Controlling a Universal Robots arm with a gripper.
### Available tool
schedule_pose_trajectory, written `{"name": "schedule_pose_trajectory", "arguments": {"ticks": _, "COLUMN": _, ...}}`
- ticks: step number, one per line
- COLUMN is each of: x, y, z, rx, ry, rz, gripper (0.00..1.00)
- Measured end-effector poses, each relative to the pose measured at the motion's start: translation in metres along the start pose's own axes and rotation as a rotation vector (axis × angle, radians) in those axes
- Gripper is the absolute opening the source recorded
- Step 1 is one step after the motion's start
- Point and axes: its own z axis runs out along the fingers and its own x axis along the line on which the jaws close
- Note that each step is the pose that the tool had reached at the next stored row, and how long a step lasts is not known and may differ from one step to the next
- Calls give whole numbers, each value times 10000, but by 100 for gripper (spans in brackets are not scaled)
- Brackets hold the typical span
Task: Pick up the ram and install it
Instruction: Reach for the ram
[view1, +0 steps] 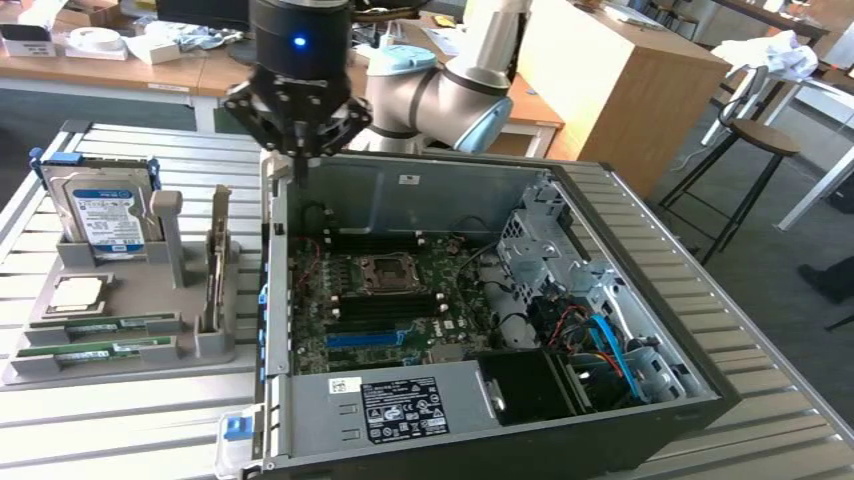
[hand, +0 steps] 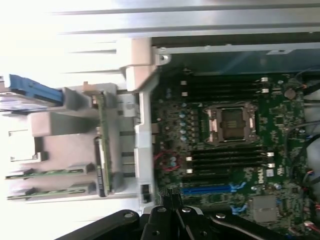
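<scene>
**While gripper is hanging closed over case wall, ram is lying untouched in tray**

Since the gripper (view1: 299, 175) is hanging above the open computer case (view1: 441, 200), right over the wall facing the grey tray (view1: 127, 372), it is holding nothing. Its fingers are pressing together with nothing between them.

Ram stick (view1: 114, 326) and its twin stick (view1: 100, 349) are lying side by side in slots along the tray's near edge, reaching toward the corner farthest from the case, on the exterior view's left. Which of the two is meant, I cannot tell.

Both sticks are running lengthwise along that near edge, long axis pointing toward the case wall. They are lying parallel to each other and crosswise to the upright expansion card (view1: 218, 265).

From the gripper the ram is sitting well apart, off toward the tray's near corner and, by my judgement, lower down. The card is standing between them, near the tray edge beside the case. The hard drive (view1: 100, 210) is standing upright at the tray's far edge.

Tray and case are sitting close together on the slatted bench (view1: 120, 435). The memory slots (hand: 225, 160) beside the processor socket on the motherboard are looking empty.
</scene>
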Motion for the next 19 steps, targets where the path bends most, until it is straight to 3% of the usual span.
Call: {"name": "schedule_pose_trajectory", "arguments": {"ticks": 19, "x": 837, "y": -50, "z": 7, "rx": 0, "ry": 0, "rz": 1, "gripper": 10}}
